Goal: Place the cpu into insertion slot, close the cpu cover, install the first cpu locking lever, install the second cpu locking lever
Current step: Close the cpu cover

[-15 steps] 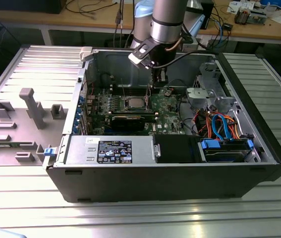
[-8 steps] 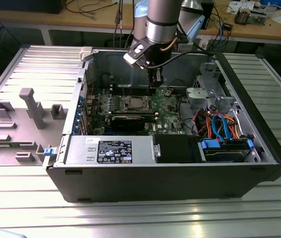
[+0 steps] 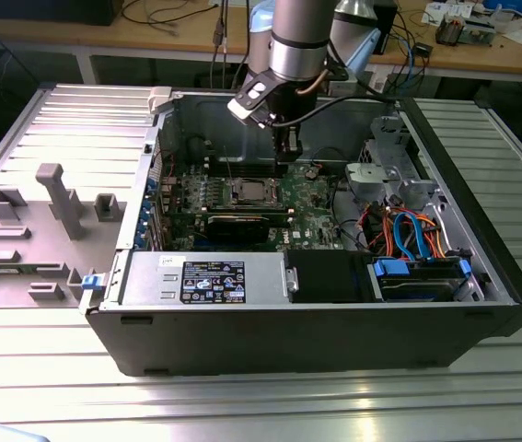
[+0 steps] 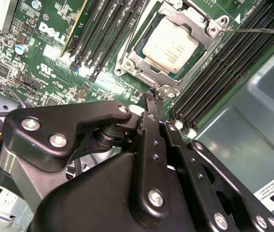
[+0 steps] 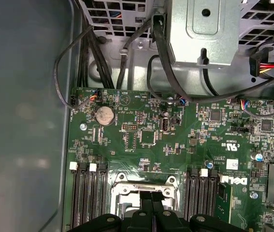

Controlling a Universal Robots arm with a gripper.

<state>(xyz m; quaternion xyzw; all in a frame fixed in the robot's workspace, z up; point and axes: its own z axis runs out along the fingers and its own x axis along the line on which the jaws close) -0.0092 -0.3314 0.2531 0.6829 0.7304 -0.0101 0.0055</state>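
Half the cpu cover (image 5: 125, 192) hides behind the jaws.

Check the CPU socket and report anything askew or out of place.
The cpu lies flat under the cpu cover. One thin locking lever juts sideways over the memory slots, seemingly unlatched.

The cpu (image 4: 170, 44) has a dull, matt silver-grey metal top. The cover (image 4: 136, 60) framing it is brighter bare metal with a faintly brushed look. The board (image 4: 45, 63) is green with a slight gloss. The claw (image 4: 153, 95) is smooth matt black, set with shiny steel screw heads. The case (image 3: 219, 124) is grey sheet metal, flat in finish. The counter (image 3: 242, 410) is ribbed pale metal with a soft sheen. The arm (image 3: 297, 37) is smooth satin silver.
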